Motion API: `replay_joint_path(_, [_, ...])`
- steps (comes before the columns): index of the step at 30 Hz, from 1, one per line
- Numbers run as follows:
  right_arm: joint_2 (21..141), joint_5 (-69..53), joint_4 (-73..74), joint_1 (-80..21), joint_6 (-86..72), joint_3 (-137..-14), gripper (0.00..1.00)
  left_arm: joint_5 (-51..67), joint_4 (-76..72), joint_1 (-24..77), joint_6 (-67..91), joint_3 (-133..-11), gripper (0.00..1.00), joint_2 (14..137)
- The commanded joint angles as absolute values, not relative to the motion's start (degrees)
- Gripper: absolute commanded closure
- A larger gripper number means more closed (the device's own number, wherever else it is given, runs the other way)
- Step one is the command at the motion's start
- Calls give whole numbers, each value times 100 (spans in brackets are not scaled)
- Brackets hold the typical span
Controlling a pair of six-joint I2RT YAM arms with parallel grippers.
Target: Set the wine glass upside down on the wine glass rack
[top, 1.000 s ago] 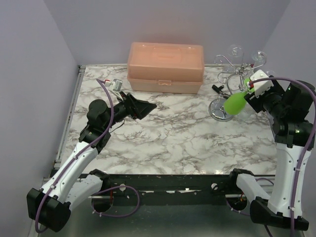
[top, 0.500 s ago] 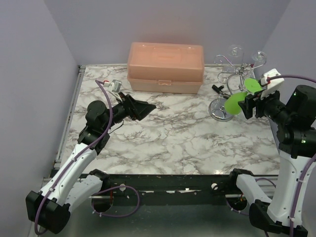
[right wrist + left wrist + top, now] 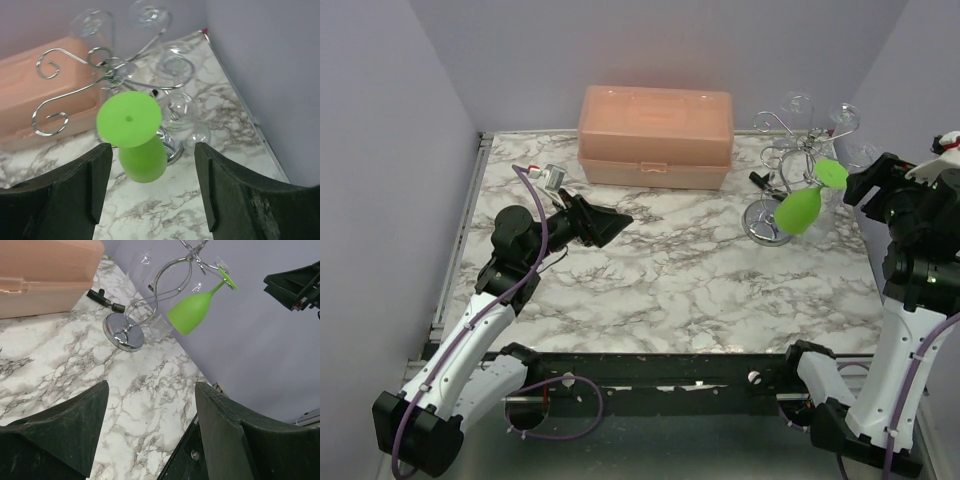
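Observation:
The green wine glass (image 3: 803, 205) hangs upside down, tilted, from an arm of the silver wire rack (image 3: 782, 160), its foot (image 3: 831, 173) caught in the wires. It also shows in the left wrist view (image 3: 194, 310) and the right wrist view (image 3: 136, 135). The rack's round shiny base (image 3: 123, 332) stands on the marble table. Clear glasses (image 3: 176, 67) hang on other arms. My right gripper (image 3: 880, 185) is open and empty, raised right of the glass and apart from it. My left gripper (image 3: 605, 222) is open and empty over the table's left part.
A closed peach plastic box (image 3: 656, 135) stands at the back centre. A small black object (image 3: 106, 299) lies beside the rack's base. A small metal camera is mounted on my left arm. Walls close in on the left, back and right.
My right gripper has let go of the green glass, opened, and drawn back to the right and up. The glass now hangs from the rack. The left arm has barely moved.

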State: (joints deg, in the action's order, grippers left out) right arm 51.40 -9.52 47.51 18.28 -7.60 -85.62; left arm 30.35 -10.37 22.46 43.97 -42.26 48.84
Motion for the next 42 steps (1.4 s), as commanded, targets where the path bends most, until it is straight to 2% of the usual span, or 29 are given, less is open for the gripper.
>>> replay_joint_path(1, [5144, 333, 4540, 2173, -2086, -8037, 28, 3273, -928, 2160, 4154, -4234, 28, 4787])
replay_joint_path(7, [5276, 338, 4474, 2665, -2796, -7337, 30, 3379, -854, 2079, 4048, -4240, 28, 4801])
replay_joint_path(16, [5613, -379, 4124, 3215, -3322, -6481, 33, 3377, -877, 1987, 4034, -4184, 28, 4807])
replay_joint_path(22, [5917, -1477, 3780, 3287, -3099, -5619, 27, 3384, -1075, 1951, 4143, -4148, 28, 4970])
replay_joint_path(28, [6004, -1524, 3363, 3335, -3136, -5037, 27, 3349, -1166, 1934, 4195, -4171, 28, 5134])
replay_joint_path(37, [6296, -1671, 1665, 3331, -3594, -4122, 45, 3430, -1195, 1925, 4258, -4333, 28, 5429])
replay_joint_path(42, [6448, -1857, 1003, 3331, -3810, -4001, 50, 3428, -1187, 1925, 4315, -4407, 28, 5515])
